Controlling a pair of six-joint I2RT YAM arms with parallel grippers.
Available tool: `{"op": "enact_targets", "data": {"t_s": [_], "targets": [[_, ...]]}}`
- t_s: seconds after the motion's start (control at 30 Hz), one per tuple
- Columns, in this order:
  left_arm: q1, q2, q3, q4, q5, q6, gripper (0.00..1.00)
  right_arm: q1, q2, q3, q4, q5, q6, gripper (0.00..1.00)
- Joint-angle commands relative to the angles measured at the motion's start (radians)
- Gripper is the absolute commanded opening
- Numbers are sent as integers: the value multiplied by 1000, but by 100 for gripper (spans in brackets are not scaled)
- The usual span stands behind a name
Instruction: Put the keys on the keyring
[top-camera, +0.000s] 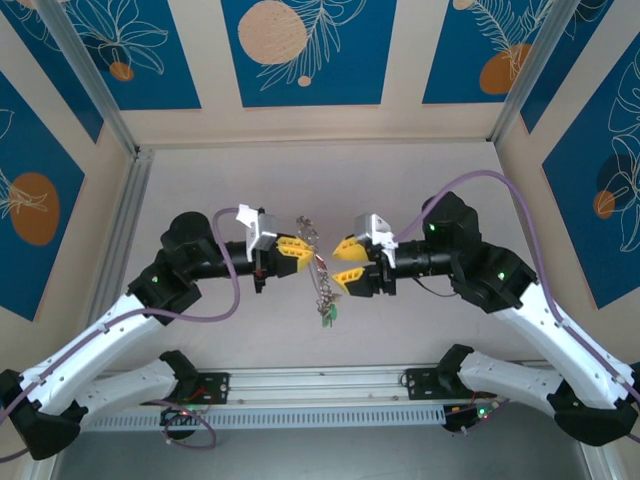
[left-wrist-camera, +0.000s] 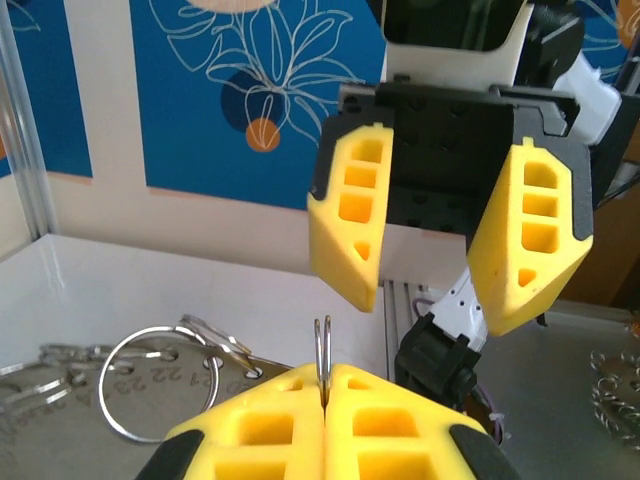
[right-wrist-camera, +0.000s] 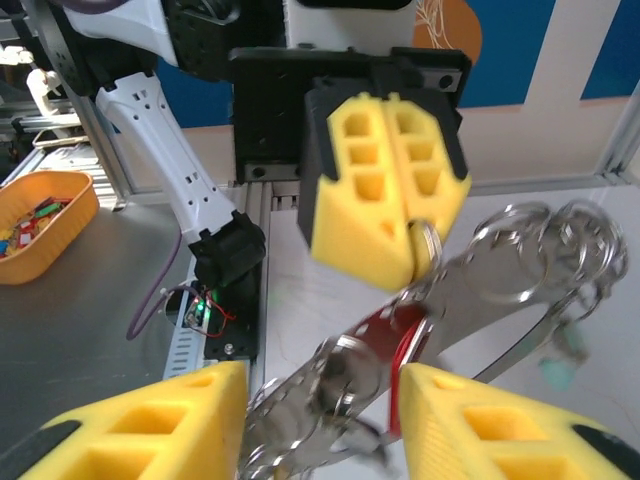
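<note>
The keyring is held up off the worktop, its thin wire edge-on between the yellow fingers of the left pincer, which is pressed together on it. In the right wrist view the same wire pokes out at the 5 o'clock corner of that pincer. The keys hang from it in a bunch, one red-headed among silver blades, with more rings at their 2 o'clock.

From above, the bunch dangles at the middle of the view, a green piece lowest. The left pincer is at its 9 o'clock. The right pincer is at its 3 o'clock, fingers spread and gripping nothing. Its wrist camera has the keys lying between its two fingers.

An orange bin sits at 9 o'clock in the right wrist view, holding small red and green bits too blurred to name.

The worktop is pale and matte, with a slotted metal rail along its 6 o'clock edge. Cream walls carry blue panels with white line flowers and orange discs.
</note>
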Motion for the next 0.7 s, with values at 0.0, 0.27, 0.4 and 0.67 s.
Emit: {"op": "enact_targets", "data": {"t_s": [0.0,0.27,0.4,0.67], "targets": [[28,-30,-1,158,112,-62,0,-3,-34,-43,45,-31,29,48],[51,-15,-11,241,220,-131,0,-47,-32,-109,164,-54,85,48],[55,-12,-9,246,245,-139,0,-50,-12,-128,232,-119,98,48],[65,7,-13,275,276,-168,0,-49,25,-155,324,-213,115,43]]}}
